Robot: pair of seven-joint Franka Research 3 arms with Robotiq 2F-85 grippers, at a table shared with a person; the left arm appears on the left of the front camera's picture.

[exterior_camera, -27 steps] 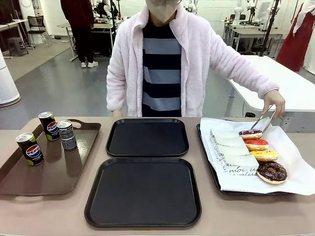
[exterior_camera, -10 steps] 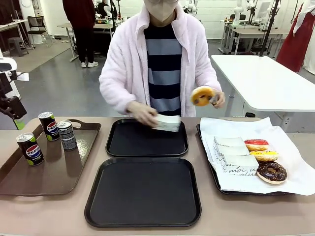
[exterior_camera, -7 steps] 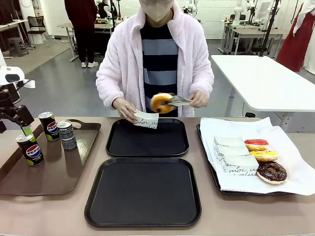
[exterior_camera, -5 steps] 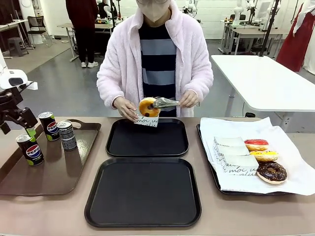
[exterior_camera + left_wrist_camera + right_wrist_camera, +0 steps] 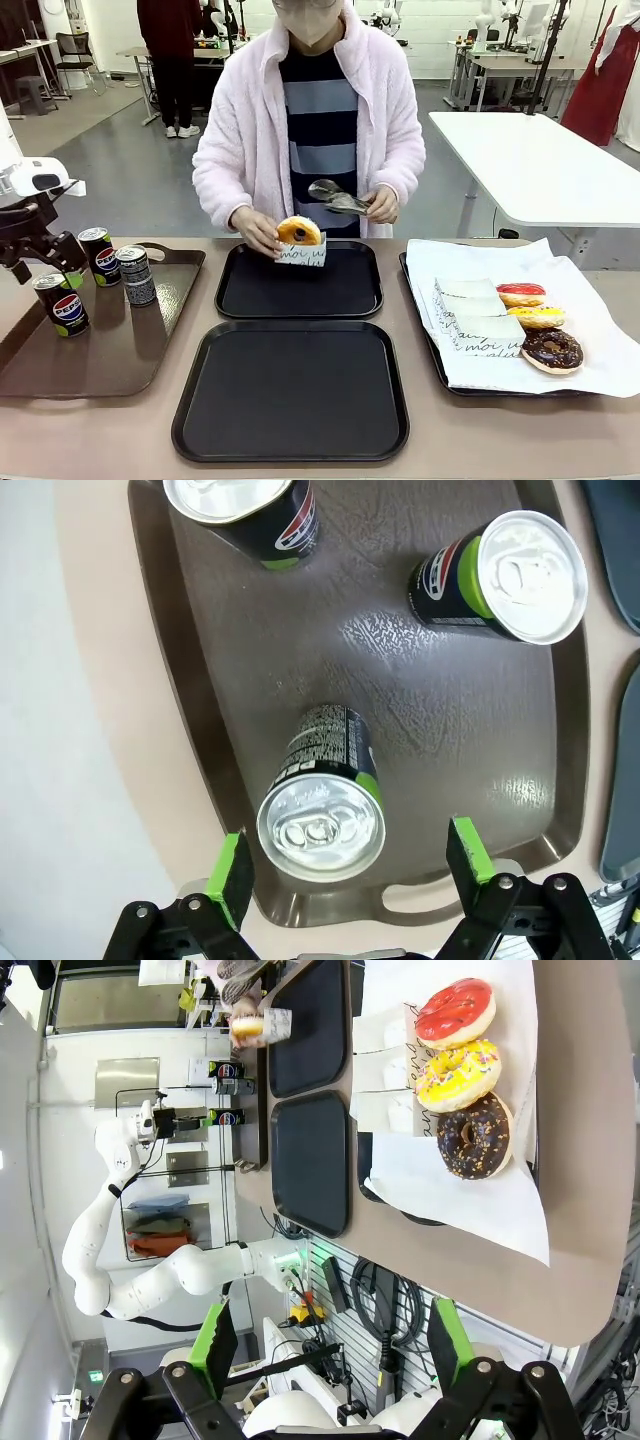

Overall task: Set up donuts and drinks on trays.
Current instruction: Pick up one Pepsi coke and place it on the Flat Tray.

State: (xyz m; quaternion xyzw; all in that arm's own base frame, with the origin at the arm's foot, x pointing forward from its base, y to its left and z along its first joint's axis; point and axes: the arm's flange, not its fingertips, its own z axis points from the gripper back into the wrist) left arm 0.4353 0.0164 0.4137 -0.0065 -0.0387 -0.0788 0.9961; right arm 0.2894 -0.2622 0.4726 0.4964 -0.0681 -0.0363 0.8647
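On the bench (image 5: pixel 480 440) the brown tray (image 5: pixel 120 375) at the left holds three upright cans: the near can (image 5: pixel 60 303), the far can (image 5: pixel 97 255) and, just beside that, the patterned can (image 5: pixel 135 275); the far tray (image 5: pixel 300 295) and the near tray (image 5: pixel 290 400), black and square, lie bare in the middle; the lined tray (image 5: pixel 427 340) at the right carries three donuts in a row on white paper, the red donut (image 5: pixel 521 294), the yellow donut (image 5: pixel 536 317) and the chocolate donut (image 5: pixel 552 350), with flat sleeves (image 5: pixel 470 315) just beside them.

The left jaws hang just above the near can, spread fully wide and gripping nothing; from the left wrist we see a silver can top between the green pads (image 5: pixel 232 865), nearer one pad than the other, and we cannot tell whether that pad touches it; the right jaws stand wide apart as well, their pads (image 5: pixel 215 1345) bare, holding nothing, well apart from the lined tray.

A person at the far side holds a fourth donut (image 5: pixel 299 231), its plain golden side showing, tucked in a lettered sleeve (image 5: pixel 303 254), in one hand (image 5: pixel 255 225) over the far tray's far rim; we cannot tell whether the sleeve rests on the tray; the other hand (image 5: pixel 382 205) holds metal tongs (image 5: pixel 335 196), clear of that donut; the near and far cans are black with a red-white-blue logo and green bands; the chocolate and yellow donuts bear sprinkles.
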